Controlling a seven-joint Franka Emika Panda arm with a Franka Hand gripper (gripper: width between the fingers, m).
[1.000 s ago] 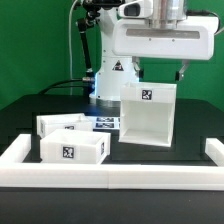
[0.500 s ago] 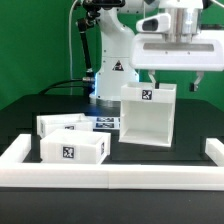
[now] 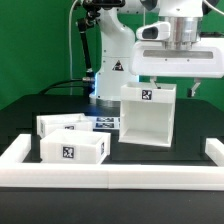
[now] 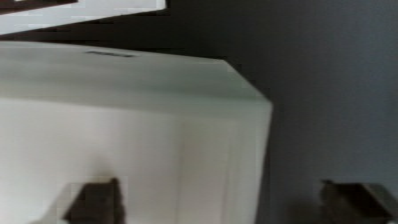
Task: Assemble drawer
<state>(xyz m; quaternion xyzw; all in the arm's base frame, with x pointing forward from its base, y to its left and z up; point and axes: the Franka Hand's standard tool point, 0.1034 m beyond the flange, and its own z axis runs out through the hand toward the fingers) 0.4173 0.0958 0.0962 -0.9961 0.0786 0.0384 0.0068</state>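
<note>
The tall white drawer casing [image 3: 148,113] stands upright on the black table at centre right of the exterior view, a square tag on its top edge. Two smaller white tray boxes lie to the exterior view's left: one in front [image 3: 72,150], one behind [image 3: 62,125]. My gripper [image 3: 172,88] hangs just above and behind the casing's top; one fingertip is hidden by the casing and the other finger is in plain view to the casing's right. In the wrist view the casing [image 4: 125,120] fills most of the picture, and my gripper [image 4: 222,205] is open, one fingertip [image 4: 93,200] over the white surface and the other over dark table.
A long low white border wall [image 3: 110,175] runs along the table's front with raised ends at both sides. The marker board [image 3: 104,124] lies flat behind the trays. The robot's base [image 3: 112,75] stands at the back.
The arm has shifted toward the exterior view's right and slightly lower, from above the casing's top to farther right. The drawer parts have not moved.
</note>
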